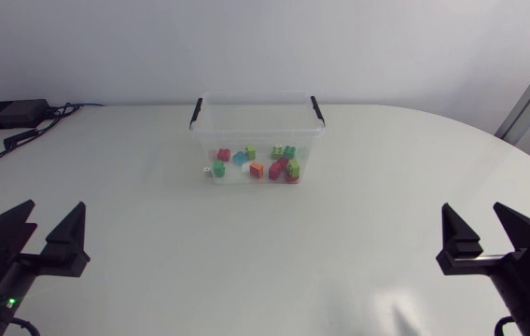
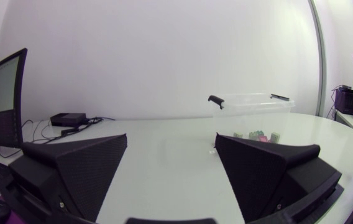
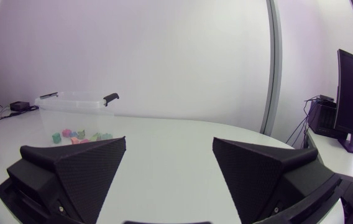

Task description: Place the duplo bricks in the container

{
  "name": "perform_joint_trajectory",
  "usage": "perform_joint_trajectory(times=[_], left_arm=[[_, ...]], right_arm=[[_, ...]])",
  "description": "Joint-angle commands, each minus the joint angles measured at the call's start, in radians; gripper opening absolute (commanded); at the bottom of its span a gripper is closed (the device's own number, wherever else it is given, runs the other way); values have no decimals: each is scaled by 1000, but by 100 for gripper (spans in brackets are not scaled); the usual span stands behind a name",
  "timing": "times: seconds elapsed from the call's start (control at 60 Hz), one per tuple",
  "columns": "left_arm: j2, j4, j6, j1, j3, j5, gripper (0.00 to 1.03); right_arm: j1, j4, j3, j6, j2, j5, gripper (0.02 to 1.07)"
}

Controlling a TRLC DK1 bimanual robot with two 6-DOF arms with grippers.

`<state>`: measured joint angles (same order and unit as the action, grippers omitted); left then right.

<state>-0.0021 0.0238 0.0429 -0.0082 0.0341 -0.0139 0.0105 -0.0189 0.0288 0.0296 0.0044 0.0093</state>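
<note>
Duplo bricks [image 1: 256, 165] are lying loose in the bottom of the clear plastic container [image 1: 257, 126], a small scatter of red, green, blue and orange pieces spread from one side wall to the other. The red ones sit mostly at the two ends of the scatter, and an orange one lies about in the middle. None of them can be seen out on the table [image 1: 246, 271] itself.

The container stands near the table's far edge, roughly midway along it. It has no lid on, and there is a black handle [image 1: 195, 113] at each end of its rim. A small black box [image 1: 8, 114] with cables trailing from it sits toward the far left corner, well apart from the container.

The left gripper [image 1: 56, 207] hangs by the near left corner with its two wedge fingers spread wide and nothing between them. Its own camera looks across bare tabletop, with the container ahead and off to the side of one finger.

The right gripper [image 1: 473, 207] is by the near right corner and is spread just as wide, also holding nothing. From its camera the container and the coloured bricks show far off, beyond one finger. Both grippers are well clear of the container.
</note>
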Motion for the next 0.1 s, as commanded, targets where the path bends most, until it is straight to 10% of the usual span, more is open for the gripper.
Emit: perform_joint_trajectory(times=[0.0,0.083], left_arm=[[2,-24,-43,8,-34,14,99],[2,-24,-43,8,-34,14,99]], right_arm=[[-10,19,-29,-30,-4,-9,103],[-10,19,-29,-30,-4,-9,103]])
